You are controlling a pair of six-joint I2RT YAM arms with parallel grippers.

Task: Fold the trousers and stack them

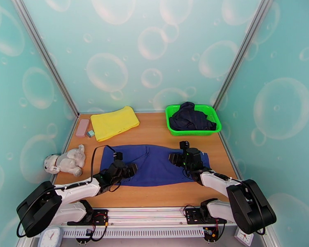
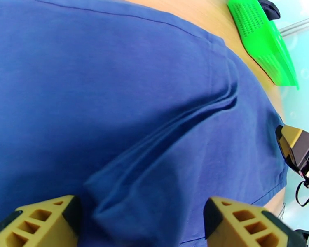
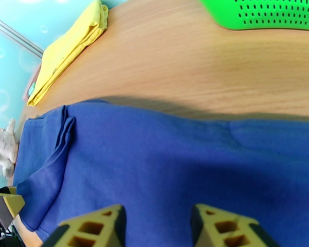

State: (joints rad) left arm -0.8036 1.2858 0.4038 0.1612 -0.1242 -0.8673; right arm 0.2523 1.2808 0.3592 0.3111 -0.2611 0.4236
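Note:
The royal-blue trousers (image 1: 154,164) lie flat across the middle of the wooden table, folded into a wide band. My left gripper (image 1: 132,169) hovers low over their left part. In the left wrist view its yellow fingers (image 2: 43,221) stand wide apart, open, above a raised crease in the blue cloth (image 2: 125,120). My right gripper (image 1: 175,158) hangs over the right part of the trousers. Its fingers (image 3: 92,227) are apart with smooth blue cloth (image 3: 187,161) showing between them and nothing pinched.
A green basket (image 1: 191,132) at the back right holds a dark navy garment (image 1: 189,116). A folded yellow cloth (image 1: 114,122) lies at the back left, with a pink case (image 1: 82,127) beside it. A white plush dog (image 1: 68,160) lies at the left edge.

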